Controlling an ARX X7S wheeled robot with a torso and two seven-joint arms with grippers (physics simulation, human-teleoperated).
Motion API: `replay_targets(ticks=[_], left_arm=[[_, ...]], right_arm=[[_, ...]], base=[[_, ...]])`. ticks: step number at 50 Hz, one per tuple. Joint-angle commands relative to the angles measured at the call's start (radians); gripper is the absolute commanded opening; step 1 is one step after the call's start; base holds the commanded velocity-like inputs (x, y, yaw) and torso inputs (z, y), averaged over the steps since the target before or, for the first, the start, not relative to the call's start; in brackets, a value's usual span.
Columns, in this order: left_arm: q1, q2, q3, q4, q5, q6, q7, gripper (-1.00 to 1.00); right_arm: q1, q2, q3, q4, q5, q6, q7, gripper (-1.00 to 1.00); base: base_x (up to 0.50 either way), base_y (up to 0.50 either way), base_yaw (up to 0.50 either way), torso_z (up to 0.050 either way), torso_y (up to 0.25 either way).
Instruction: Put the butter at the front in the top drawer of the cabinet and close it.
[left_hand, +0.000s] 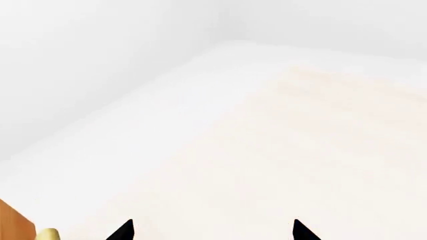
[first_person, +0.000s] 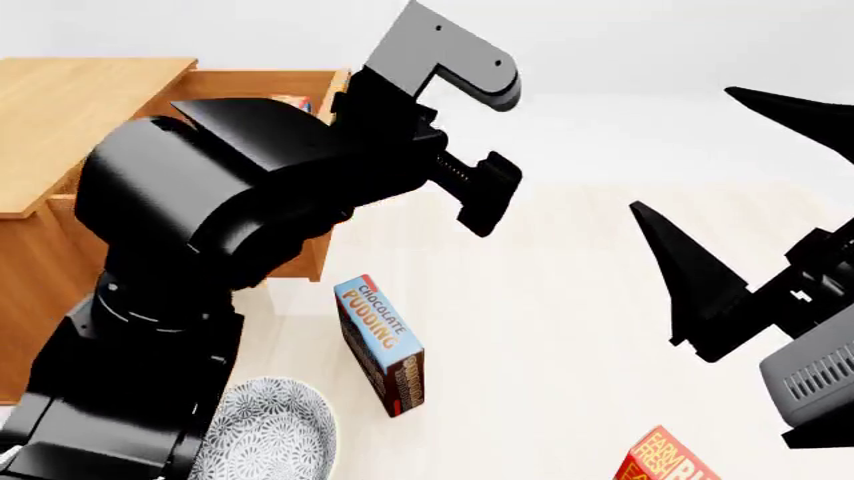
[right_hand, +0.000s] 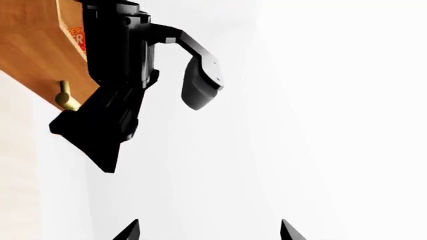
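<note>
Honey-brown, the cabinet (first_person: 80, 140) stood far left with its top drawer (first_person: 254, 90) pulled out, a butter carton (first_person: 291, 103) inside. My left tool (first_person: 461, 150) hung beside it, my right tool (first_person: 747, 200) well right, both spread and empty.

- A bare simulated room: blank white walls, pale floor (first_person: 561, 300).
- Homely props (kitchen-like): wooden cabinet (first_person: 67, 120), pudding box (first_person: 380, 345), patterned bowl (first_person: 267, 430).

The box (first_person: 382, 345) reads "CHOCOLATE PUDDING". The carton (first_person: 663, 458) at the lower edge shows "FARM FRESH", partly cut off.
</note>
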Motion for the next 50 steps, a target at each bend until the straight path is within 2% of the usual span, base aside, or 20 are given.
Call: replay_targets(ticks=[1, 17, 39, 41, 43, 50], left_arm=[[0.07, 0.006, 0.044, 0.064, -0.027, -0.021, -0.02, 1.0], [0.136, -0.007, 0.092, 0.018, -0.009, 0.007, -0.066, 1.0], [0.152, -0.037, 0.118, -0.216, 0.078, 0.12, -0.121, 1.0], [0.155, -0.042, 0.118, -0.228, 0.081, 0.126, -0.121, 1.0], [0.159, -0.046, 0.12, -0.241, 0.084, 0.134, -0.12, 1.0], [0.167, -0.064, 0.124, -0.283, 0.093, 0.163, -0.116, 1.0]], right_arm=[[-0.011, 0.012, -0.003, 0.002, 0.001, -0.012, 0.015, 1.0], [-0.018, -0.002, -0.001, 0.002, -0.007, -0.002, 0.009, 1.0], [-0.02, -0.038, 0.004, 0.006, -0.017, 0.018, -0.008, 1.0], [-0.022, -0.037, 0.004, 0.006, -0.018, 0.017, -0.006, 1.0], [-0.031, 0.016, 0.0, 0.004, 0.005, -0.024, 0.021, 1.0], [-0.033, -0.005, 0.001, 0.004, -0.007, -0.005, 0.015, 1.0]], base=[[0.0, 0.0, 0.0, 0.0, 0.0], [0.0, 0.0, 0.0, 0.0, 0.0], [0.0, 0.0, 0.0, 0.0, 0.0], [0.0, 0.0, 0.0, 0.0, 0.0], [0.0, 0.0, 0.0, 0.0, 0.0], [0.0, 0.0, 0.0, 0.0, 0.0]])
